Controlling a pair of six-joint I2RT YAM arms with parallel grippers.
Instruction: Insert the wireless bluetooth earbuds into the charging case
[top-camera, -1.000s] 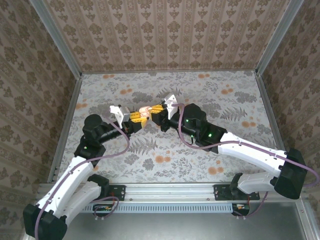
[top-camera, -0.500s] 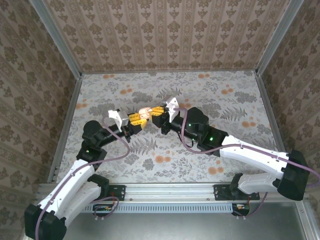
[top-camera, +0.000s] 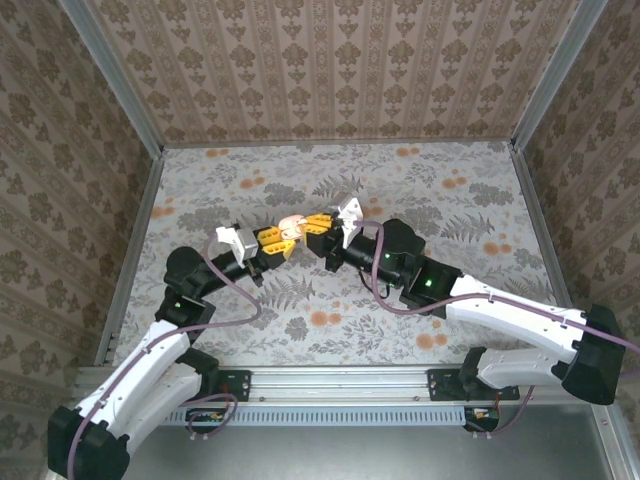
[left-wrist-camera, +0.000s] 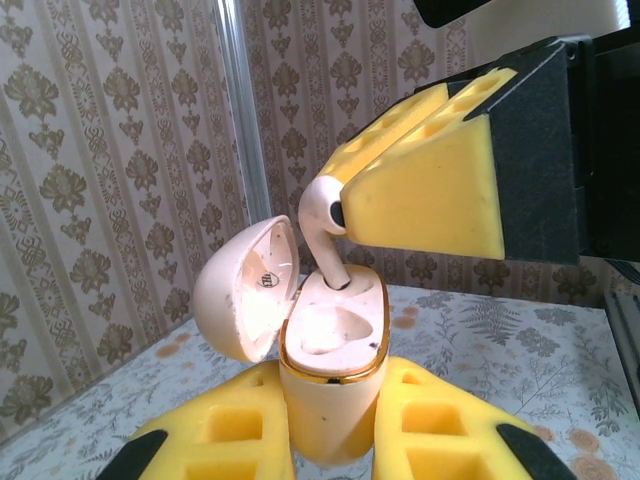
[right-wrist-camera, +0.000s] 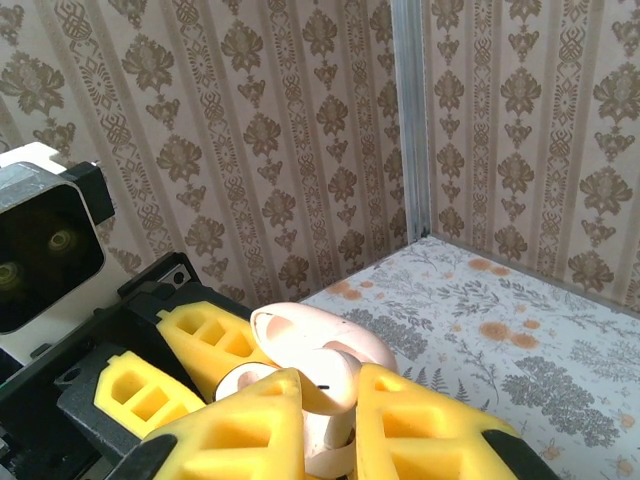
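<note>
In the left wrist view, the left fingers (left-wrist-camera: 232, 432) are clenching the charging case (left-wrist-camera: 330, 385) from both sides at the bottom centre of the frame, holding it upright. Its lid (left-wrist-camera: 245, 300) is hanging open, tipped back toward the left, and the gold-rimmed mouth is facing up. The right fingers (left-wrist-camera: 430, 190) are reaching in from the upper right and gripping the earbud (left-wrist-camera: 322, 215) by its rounded head. The earbud's stem is pointing down and dipping just inside the rear edge of the case mouth. Whether the stem is touching the bottom of its socket cannot be told.

In the top view, the two arms are meeting just left of the centre of the frame, above the flowered surface (top-camera: 430, 190). The pale case (top-camera: 291, 226) is sitting between the yellow left fingers (top-camera: 268, 238) and the yellow right fingers (top-camera: 320, 222).

In the right wrist view, the right fingers (right-wrist-camera: 250, 420) are pressing in on the earbud (right-wrist-camera: 330, 385) at the bottom centre. The open lid (right-wrist-camera: 320, 335) is lying just behind it, and the left fingers (right-wrist-camera: 205, 335) are showing at the lower left.
</note>
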